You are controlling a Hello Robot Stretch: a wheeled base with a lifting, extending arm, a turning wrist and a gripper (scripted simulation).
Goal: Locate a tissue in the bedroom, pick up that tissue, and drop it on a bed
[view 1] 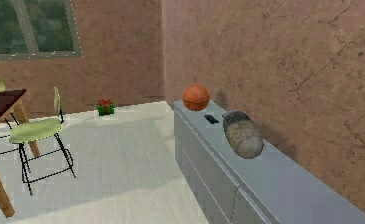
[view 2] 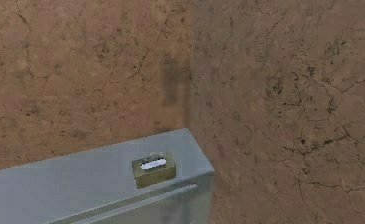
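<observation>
Early in the task, by the look of things: locating about done, picking up not yet done, dropping on a bed all to come, with the bed itself yet to be found.

In the arm side view, low and a little left of the middle: a small tan box with a white strip on its top. Sits on the long pale-grey flat-topped worktop, near its end toward the view's right and close to its front edge. Reads as a likely tissue box by shape and colour, though too small to be sure. Backed by a mottled brown plaster wall.

Cannot tell the state of the claw. Cannot tell either where the tan box lies relative to the claw. Judging by the box's place left of the middle, probably calls for a slight roll forward before any reach.

In the forward view, along the view's right: the grey worktop again, running beside the brown wall. Carries a round orange ball at the far end, a small dark flat thing just beside the ball, and a grey-brown mottled rounded lump nearer. Toward the view's left: a lime-green chair on thin black legs, a dark wooden table and a small red-and-green thing on the pale floor by the far wall.
</observation>
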